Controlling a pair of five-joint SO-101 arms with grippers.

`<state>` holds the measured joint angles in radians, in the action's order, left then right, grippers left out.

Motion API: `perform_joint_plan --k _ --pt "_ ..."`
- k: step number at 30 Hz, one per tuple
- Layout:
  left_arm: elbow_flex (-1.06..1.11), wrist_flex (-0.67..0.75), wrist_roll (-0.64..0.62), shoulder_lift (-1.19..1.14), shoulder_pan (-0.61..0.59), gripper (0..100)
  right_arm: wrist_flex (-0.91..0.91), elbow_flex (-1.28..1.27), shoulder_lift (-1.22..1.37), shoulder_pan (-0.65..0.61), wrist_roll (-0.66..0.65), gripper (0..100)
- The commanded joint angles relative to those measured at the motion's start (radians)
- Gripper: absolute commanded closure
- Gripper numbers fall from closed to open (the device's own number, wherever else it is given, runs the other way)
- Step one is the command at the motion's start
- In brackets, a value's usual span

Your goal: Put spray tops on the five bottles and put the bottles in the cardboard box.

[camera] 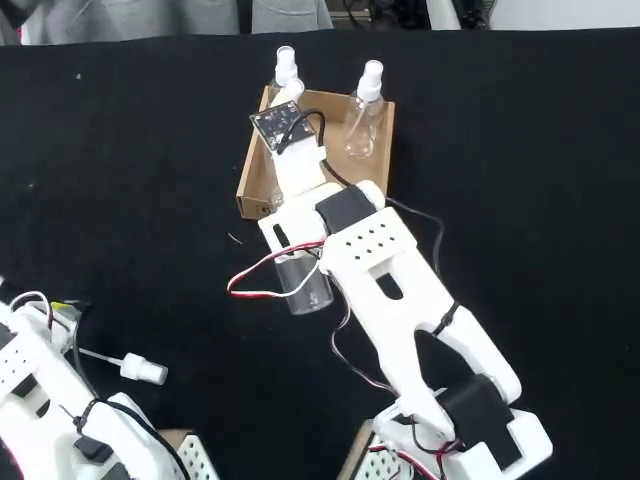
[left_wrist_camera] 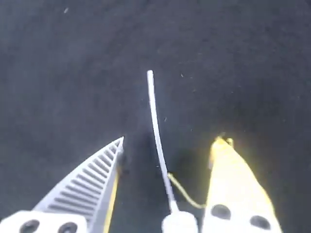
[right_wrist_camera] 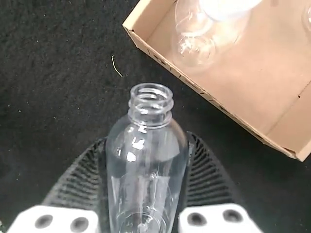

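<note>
1. Plainly, we saw an uncapped clear bottle (right_wrist_camera: pixel 146 165) clamped between the right gripper's (right_wrist_camera: pixel 146 138) fingers, just beside the cardboard box (camera: pixel 255 170).
2. Capped bottles (camera: pixel 365 115) stood upright inside that box.
3. We found the right arm stretched out over the black table (camera: pixel 550 150) toward the box.
4. Near the left arm lay a spray top (camera: pixel 143 370), its thin tube between the left gripper's (left_wrist_camera: pixel 170 141) spread, empty fingers.

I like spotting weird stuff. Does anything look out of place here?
One thing: the bottle in the right gripper has a bare, open neck. A spray top lies loose on the black table, between the open fingers of the left gripper.
</note>
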<state>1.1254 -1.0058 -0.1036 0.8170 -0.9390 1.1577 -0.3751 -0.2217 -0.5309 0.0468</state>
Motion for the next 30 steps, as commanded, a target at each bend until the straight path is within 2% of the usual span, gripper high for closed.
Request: perform_joint_plan --k 1,9,16,23,30 --pt "-0.097 0.0 0.118 0.008 -0.008 79 -0.029 0.008 -0.065 0.026 -0.002 97.5" --pt "-0.11 -0.005 0.405 0.008 0.028 79 -0.031 0.008 -0.064 0.028 -0.002 97.5" --pt "-0.13 -0.143 0.572 0.006 0.111 78 -0.031 0.008 -0.062 0.028 -0.002 97.5" --pt "-0.257 -0.311 0.779 -0.005 0.151 78 -0.031 0.008 -0.062 0.028 -0.002 97.5" --pt "-0.308 -0.419 1.045 -0.003 0.202 69 -0.031 0.008 -0.062 0.028 -0.002 97.6"
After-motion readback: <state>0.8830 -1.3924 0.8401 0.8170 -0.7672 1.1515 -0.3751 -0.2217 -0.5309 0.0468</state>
